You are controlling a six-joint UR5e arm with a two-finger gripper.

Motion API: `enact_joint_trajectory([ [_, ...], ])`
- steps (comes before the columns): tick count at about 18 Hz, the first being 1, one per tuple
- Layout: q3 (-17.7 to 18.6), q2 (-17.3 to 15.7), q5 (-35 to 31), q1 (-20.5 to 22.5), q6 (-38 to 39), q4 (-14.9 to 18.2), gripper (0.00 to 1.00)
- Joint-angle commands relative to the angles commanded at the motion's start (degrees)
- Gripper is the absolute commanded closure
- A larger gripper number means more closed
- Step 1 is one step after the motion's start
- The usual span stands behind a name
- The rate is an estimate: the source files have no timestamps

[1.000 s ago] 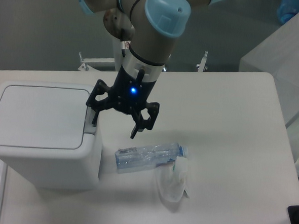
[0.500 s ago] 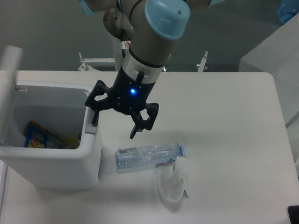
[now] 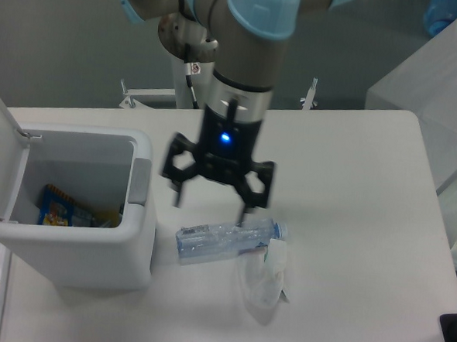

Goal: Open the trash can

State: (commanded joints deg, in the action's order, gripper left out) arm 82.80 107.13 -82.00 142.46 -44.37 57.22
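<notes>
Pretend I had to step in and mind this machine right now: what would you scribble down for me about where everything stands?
Gripper: fingers spread open, holding nothing, hanging over the table just right of the trash can, above the plastic bottle. It looks blurred, so it is probably moving.
Trash can: at the left of the table, lid swung up on the far left side. The grey push tab is on the right rim, untouched. Colourful packaging lies inside.
Also on the table: a crumpled clear plastic piece beside the bottle.
Done: the can is open.
Left: nothing for this job, as far as I can see.
</notes>
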Motion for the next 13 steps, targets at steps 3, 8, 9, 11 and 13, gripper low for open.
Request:
enact_joint_trajectory([
  [3, -1.3, 1.8, 0.3, 3.8, -4.0, 0.0, 0.0],
  [8, -0.8, 4.8, 0.3, 10.0, -18.0, 1.7, 0.0],
  [9, -0.8, 5.5, 0.3, 11.3, -21.2, 3.1, 0.0],
  [11, -1.0, 7.0, -0.3, 11.8, -25.4, 4.2, 0.0],
  [13, -1.3, 7.0, -0.3, 12.7, -27.4, 4.6, 0.0],
])
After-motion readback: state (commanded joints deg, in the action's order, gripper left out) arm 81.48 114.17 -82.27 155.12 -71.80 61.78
